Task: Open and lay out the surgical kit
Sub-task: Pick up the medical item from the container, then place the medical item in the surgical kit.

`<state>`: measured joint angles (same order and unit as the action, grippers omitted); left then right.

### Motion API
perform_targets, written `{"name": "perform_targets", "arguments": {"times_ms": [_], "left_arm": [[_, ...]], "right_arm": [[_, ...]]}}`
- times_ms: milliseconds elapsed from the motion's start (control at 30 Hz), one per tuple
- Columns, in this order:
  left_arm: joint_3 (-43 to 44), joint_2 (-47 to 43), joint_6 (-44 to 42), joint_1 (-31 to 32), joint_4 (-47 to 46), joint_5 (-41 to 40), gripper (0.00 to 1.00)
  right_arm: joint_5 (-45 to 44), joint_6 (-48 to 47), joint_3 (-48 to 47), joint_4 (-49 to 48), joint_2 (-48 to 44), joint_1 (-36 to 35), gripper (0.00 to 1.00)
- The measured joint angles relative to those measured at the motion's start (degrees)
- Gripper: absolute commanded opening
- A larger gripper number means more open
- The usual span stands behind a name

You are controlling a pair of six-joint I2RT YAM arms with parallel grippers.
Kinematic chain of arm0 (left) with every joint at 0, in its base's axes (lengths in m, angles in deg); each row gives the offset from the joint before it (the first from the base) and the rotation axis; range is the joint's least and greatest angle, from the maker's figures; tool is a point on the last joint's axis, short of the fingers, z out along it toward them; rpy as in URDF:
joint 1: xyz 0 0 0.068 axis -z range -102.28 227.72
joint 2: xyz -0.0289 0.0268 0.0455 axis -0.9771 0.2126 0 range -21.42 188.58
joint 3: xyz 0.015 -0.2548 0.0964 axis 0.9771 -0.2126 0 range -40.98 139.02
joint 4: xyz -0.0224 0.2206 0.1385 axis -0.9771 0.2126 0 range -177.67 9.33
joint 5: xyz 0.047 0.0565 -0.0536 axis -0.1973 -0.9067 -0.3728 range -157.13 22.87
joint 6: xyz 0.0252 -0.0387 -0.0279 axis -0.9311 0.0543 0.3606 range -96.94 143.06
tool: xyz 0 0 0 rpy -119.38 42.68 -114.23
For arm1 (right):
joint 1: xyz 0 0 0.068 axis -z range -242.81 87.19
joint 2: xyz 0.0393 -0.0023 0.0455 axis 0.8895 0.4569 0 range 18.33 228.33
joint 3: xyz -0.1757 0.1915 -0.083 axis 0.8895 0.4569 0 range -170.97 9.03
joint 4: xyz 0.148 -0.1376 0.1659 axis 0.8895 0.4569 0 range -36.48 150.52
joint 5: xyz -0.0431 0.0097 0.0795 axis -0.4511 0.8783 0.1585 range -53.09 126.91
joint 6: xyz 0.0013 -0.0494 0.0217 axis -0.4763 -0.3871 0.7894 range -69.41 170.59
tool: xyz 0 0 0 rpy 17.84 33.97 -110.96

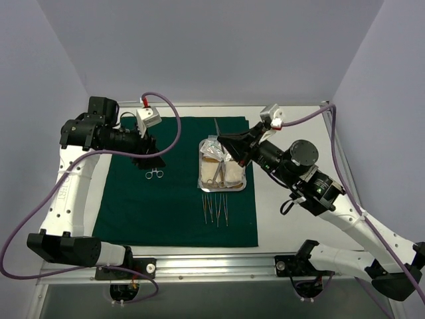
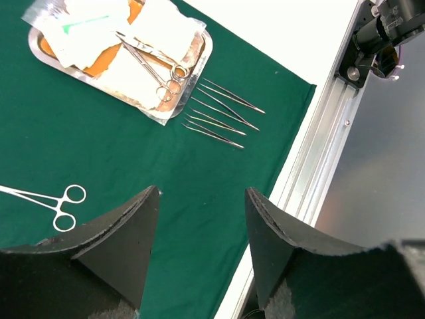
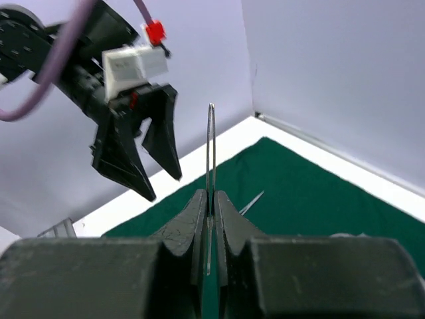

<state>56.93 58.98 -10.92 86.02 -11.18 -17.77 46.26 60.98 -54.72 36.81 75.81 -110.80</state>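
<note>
The surgical kit lies unwrapped, its dark green cloth (image 1: 133,206) spread flat. The steel tray (image 1: 203,185) holds white gauze, a clear packet and ring-handled clamps (image 2: 156,70). Several thin tweezers (image 1: 214,207) lie in a row in front of the tray. One clamp (image 1: 155,174) lies alone on the cloth left of it. My right gripper (image 3: 211,194) is shut on a pair of tweezers (image 3: 210,143), held in the air above the tray's far end (image 1: 217,126). My left gripper (image 2: 202,191) hovers open above the lone clamp (image 2: 58,203), with nothing between its fingers.
The white table rim (image 1: 292,119) borders the cloth on all sides, and an aluminium rail (image 1: 212,266) runs along the near edge. Pale walls close in the back and both sides. The left gripper (image 3: 165,188) hangs in front of the right wrist camera.
</note>
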Motion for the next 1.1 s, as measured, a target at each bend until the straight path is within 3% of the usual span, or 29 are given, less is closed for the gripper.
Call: {"name": "perform_targets", "arguments": {"times_ms": [100, 333, 433, 567, 733, 1100], "left_arm": [[0.00, -1.46, 0.00, -0.02, 0.26, -0.02, 0.64], [-2.29, -1.73, 0.07, -0.02, 0.42, -1.29, 0.65], [-5.44, -1.79, 0.37, -0.11, 0.35, -3.41, 0.67], [-10.43, -1.75, 0.74, -0.66, -0.22, -6.43, 0.67], [-13.64, -1.75, 1.25, -1.16, -1.07, -8.26, 0.67], [-14.53, -1.70, 1.46, -1.27, -2.93, -9.14, 0.68]], "right_arm": [[-1.86, 1.29, 0.50, 2.58, 0.09, -0.81, 0.00], [-23.58, 19.08, 2.05, 24.39, 0.31, -3.89, 0.00], [-29.99, 28.98, 7.89, 33.09, 0.11, -6.80, 0.00], [-32.11, 38.05, 18.49, 38.84, 0.96, -11.67, 0.00], [-32.54, 42.03, 23.06, 39.08, 6.34, -13.92, 0.00], [-32.17, 45.44, 28.13, 25.75, 15.96, -14.69, 0.00]]}}
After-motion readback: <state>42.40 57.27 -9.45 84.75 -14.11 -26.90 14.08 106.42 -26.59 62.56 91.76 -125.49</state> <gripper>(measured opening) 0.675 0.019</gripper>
